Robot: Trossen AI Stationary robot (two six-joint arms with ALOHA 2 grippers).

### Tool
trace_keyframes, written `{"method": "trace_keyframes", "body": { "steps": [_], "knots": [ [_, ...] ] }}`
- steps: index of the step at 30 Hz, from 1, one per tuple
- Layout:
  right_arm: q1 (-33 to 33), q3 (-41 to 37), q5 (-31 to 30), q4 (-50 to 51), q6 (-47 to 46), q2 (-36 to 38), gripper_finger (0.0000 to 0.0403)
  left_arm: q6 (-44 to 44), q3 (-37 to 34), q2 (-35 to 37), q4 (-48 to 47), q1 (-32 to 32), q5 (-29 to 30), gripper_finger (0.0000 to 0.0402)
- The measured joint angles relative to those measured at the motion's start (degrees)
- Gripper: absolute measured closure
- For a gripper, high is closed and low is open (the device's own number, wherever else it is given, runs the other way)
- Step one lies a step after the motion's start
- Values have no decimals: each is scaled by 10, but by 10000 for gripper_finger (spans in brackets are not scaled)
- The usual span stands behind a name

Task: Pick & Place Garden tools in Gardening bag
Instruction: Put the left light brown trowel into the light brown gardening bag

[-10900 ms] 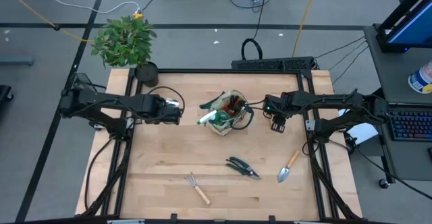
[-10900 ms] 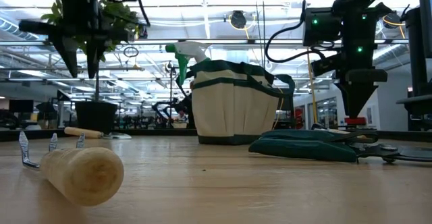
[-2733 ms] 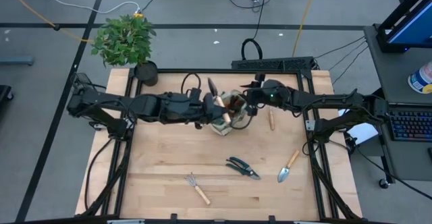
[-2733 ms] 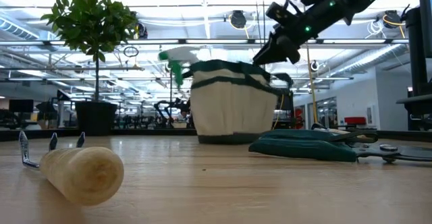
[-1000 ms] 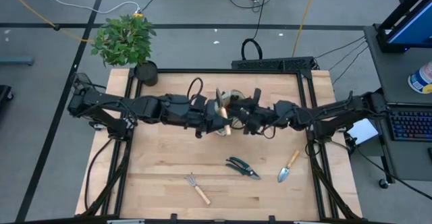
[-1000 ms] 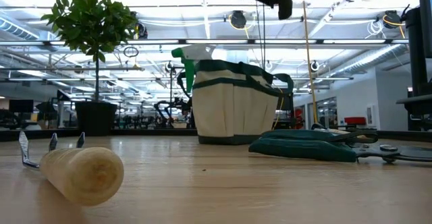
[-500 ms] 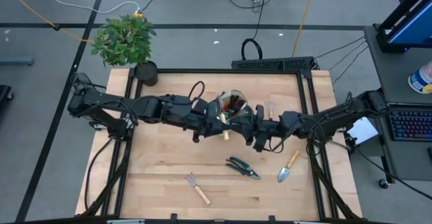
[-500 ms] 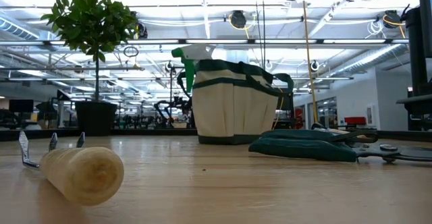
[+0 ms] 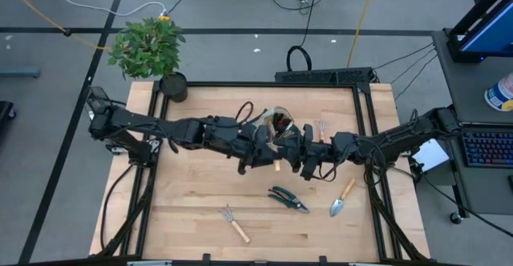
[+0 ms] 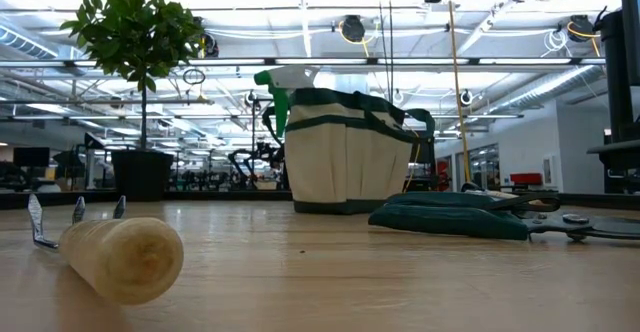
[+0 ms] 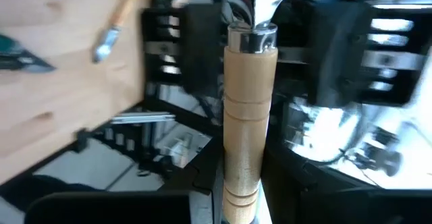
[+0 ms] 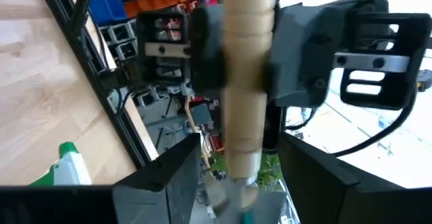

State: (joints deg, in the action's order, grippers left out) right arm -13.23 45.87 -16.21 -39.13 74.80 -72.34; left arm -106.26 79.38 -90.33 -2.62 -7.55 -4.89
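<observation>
Wooden table (image 9: 192, 194), shears (image 9: 288, 199), trowel (image 9: 342, 198)

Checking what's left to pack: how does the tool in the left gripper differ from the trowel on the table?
The held tool is clamped in the shut left gripper, above the table; the trowel lies loose, untouched. The held tool's head is mostly hidden; the trowel's blade shows plainly. Both have wooden handles.
</observation>
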Motion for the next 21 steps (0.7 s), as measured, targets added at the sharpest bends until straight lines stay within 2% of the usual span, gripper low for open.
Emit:
{"method": "trace_keyframes", "body": {
  "steps": [8, 21],
  "knots": [
    [0, 0, 0, 22, -8, 0, 216, -20, 0, -16, 6, 0, -11, 327],
    [1, 0, -2, 29, -24, -17, 270, -22, -1, -38, 40, 4, -20, 327]
  ]
}}
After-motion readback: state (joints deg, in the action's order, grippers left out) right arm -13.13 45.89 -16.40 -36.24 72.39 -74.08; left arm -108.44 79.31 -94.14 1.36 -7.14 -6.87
